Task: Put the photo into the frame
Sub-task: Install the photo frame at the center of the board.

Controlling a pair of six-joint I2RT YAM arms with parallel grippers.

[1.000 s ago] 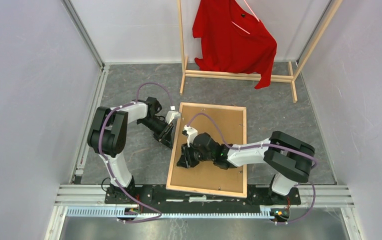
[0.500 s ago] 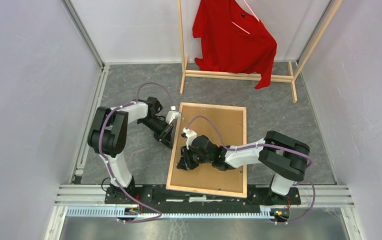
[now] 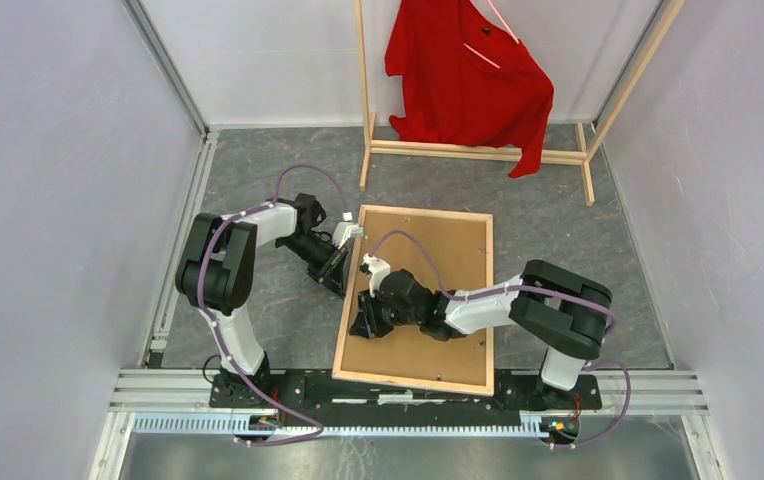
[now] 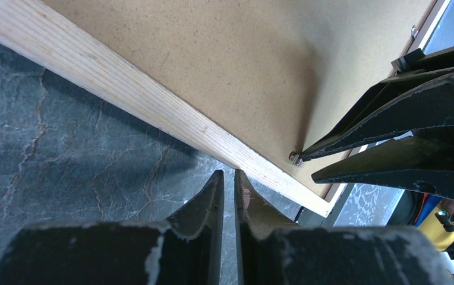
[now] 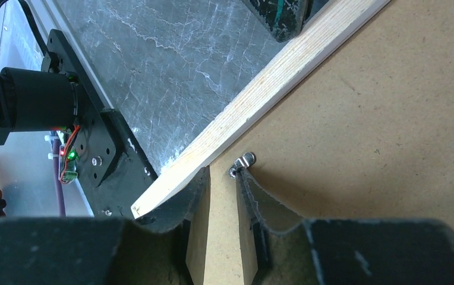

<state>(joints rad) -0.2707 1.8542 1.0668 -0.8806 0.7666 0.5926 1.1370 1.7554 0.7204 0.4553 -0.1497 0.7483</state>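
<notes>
Pale walls [image 3: 68, 200] box in a grey marbled tabletop [image 3: 258, 180]. At the far side a wooden clothes rack [image 3: 478, 153] carries a red shirt [image 3: 468, 80].

The frame [image 3: 413, 384] lies flat in the middle of the tabletop with its back up, so I see its bare-wood rails around a brown backing board [image 3: 453, 245]. Its near end lies over the edge of the rail that carries the arm bases. Both of my arms meet at its left long side, about halfway along.

My left pincer [image 4: 229, 173] comes in from the outside over the bare tabletop. On its wrist feed the two fingers stand almost together, with only a thin slit between them and nothing in it. Their tips are just short of the outer edge of the wooden rail. I can't tell whether they touch the wood.

My right arm reaches across the backing board from the other side. The right pincer [image 5: 223, 172] is slightly apart and clamped on nothing. One finger sits over the left rail. The tip of the other is right at a small metal tab [image 5: 243, 160] set in the board just inside that rail. The two pincers face each other across the rail, close but not touching.
</notes>
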